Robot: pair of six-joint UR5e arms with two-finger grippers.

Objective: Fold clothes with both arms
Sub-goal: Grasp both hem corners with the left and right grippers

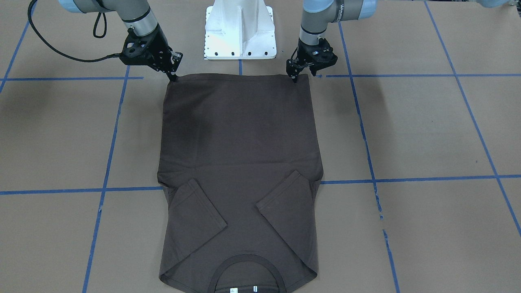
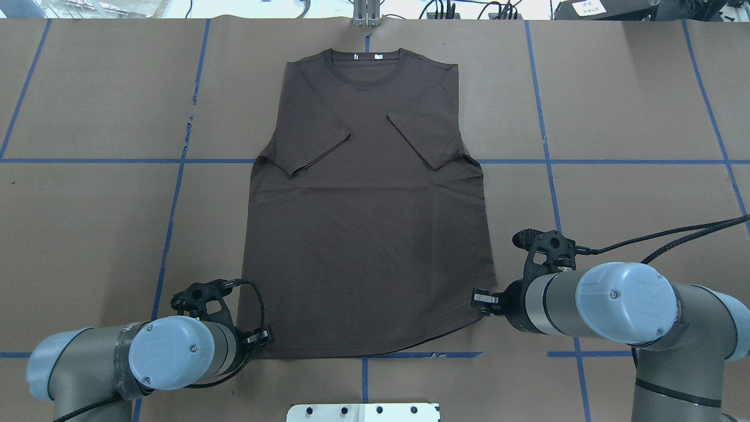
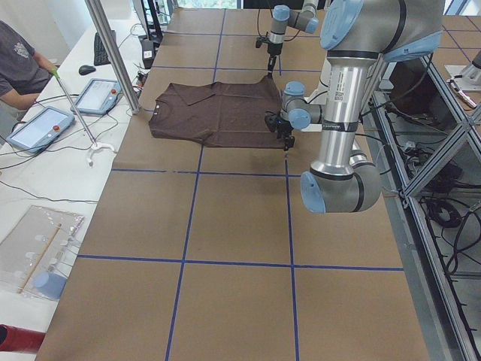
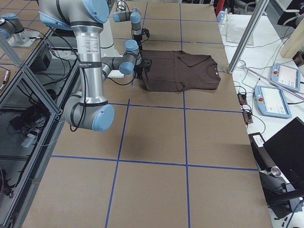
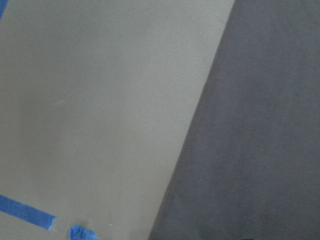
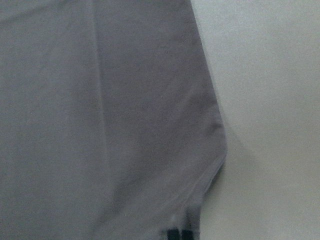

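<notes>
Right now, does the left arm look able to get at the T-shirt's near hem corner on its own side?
Probably yes: the left gripper sits right at that corner of the T-shirt, and nothing lies between them.

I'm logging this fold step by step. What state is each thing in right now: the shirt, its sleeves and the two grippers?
T-shirt: lying flat, body not yet folded, collar away from the robot.
Sleeves: both folded inward over the chest.
Left gripper: tip at one hem corner; open or shut unclear.
Right gripper: fingertips together at the other hem corner, seemingly shut on the T-shirt.
</notes>
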